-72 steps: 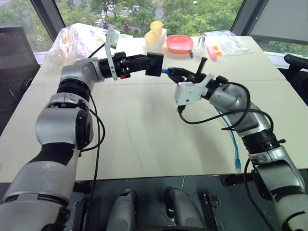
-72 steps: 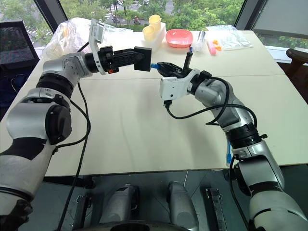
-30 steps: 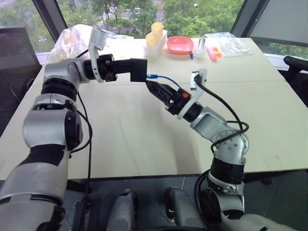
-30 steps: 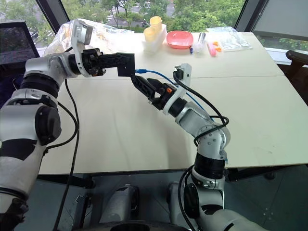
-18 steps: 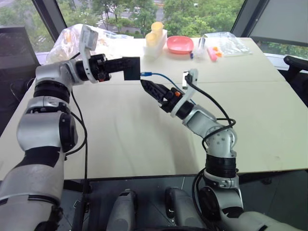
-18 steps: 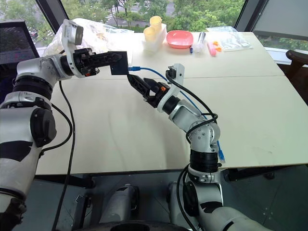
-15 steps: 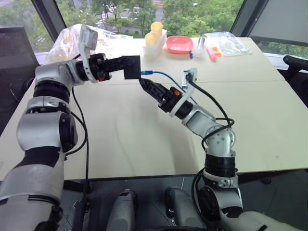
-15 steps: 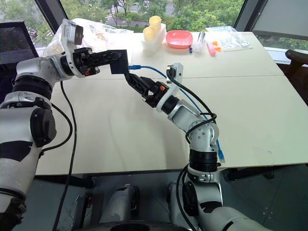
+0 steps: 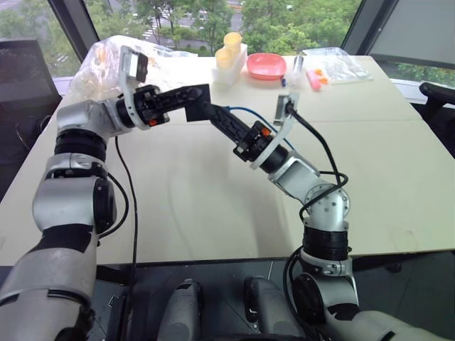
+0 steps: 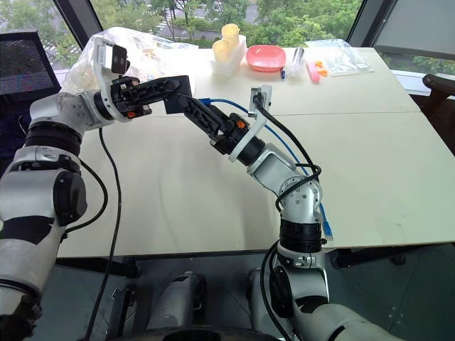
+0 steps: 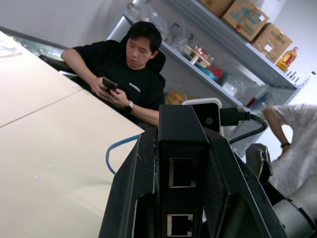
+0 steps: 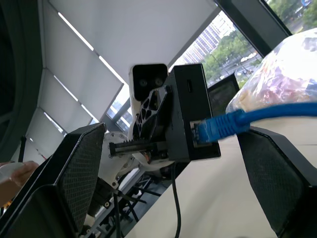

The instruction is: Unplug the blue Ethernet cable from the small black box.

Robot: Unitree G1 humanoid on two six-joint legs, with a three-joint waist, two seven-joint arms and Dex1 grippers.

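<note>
Holding small black box (image 9: 197,101) up over table (image 9: 213,206), left gripper (image 9: 186,98) clamped shut on it, box edge-on between fingers, port side facing toward robot's right. Blue Ethernet cable (image 12: 233,121) still plugged into box port, plug running level out of box face, cord arcing back past right arm (image 9: 298,170) down to table. Right gripper (image 10: 192,108) jaws spread wide, one finger (image 12: 74,168) either side of plug, gripping nothing. Pink bowl (image 9: 266,65), yellow cups (image 9: 231,44) at far table edge.

left fingers (image 9: 186,99) clamped, right fingers (image 12: 81,178) spread
</note>
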